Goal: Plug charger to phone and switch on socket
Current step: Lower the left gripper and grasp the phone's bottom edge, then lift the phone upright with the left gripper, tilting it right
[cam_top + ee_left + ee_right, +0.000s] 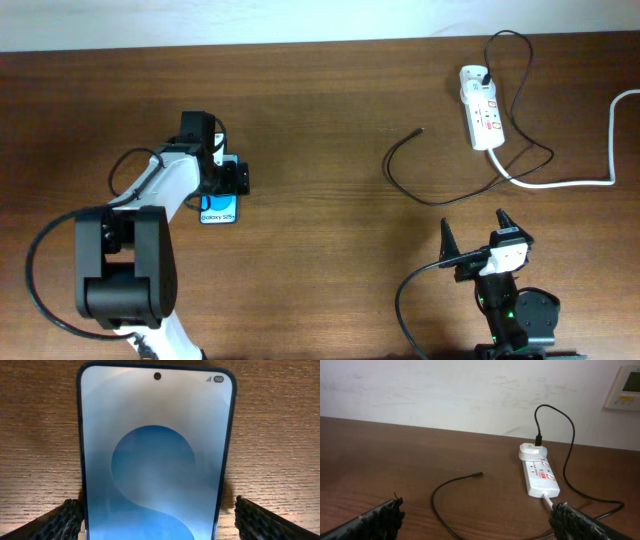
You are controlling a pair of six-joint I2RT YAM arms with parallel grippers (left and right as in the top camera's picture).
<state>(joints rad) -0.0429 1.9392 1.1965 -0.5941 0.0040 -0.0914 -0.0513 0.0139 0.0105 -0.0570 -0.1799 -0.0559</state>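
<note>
Wide brown wooden counter (320, 110) fills the overhead view. The left arm (125, 255) reaches up from the lower left. Its left pincer (157, 512) sits right over the phone, fingers spread wide. One black pad shows at either side of the handset, the right one clear of the edge, and it has hold of nothing. Lower right, the right pincer (472, 224) hangs spread just as wide, empty, well short of the cable.

Upper right, there's the socket (482, 118), a white power strip with red-marked switches. Its long axis runs up and down the frame with a slight tilt. A white adapter (473, 77) is plugged in at its top end, and a thick white cord (560, 183) leaves the bottom end toward the right edge. Its lettering is too small to read.

Now the phone (218, 210), left of centre, flat on the counter, screen up. A bit of its top end peeks out above the pincer, and its lower end below, reading "Galaxy S25". From the left wrist, its long axis runs straight up the frame, camera hole at the top, with signal bars and a "100" badge in the top right corner.

The charger (392, 160) loops up from the adapter, down past the strip's right side, then back left across the wood. Its plug tip (420, 130) lies free, pointing to the upper right, well apart from the phone.
</note>
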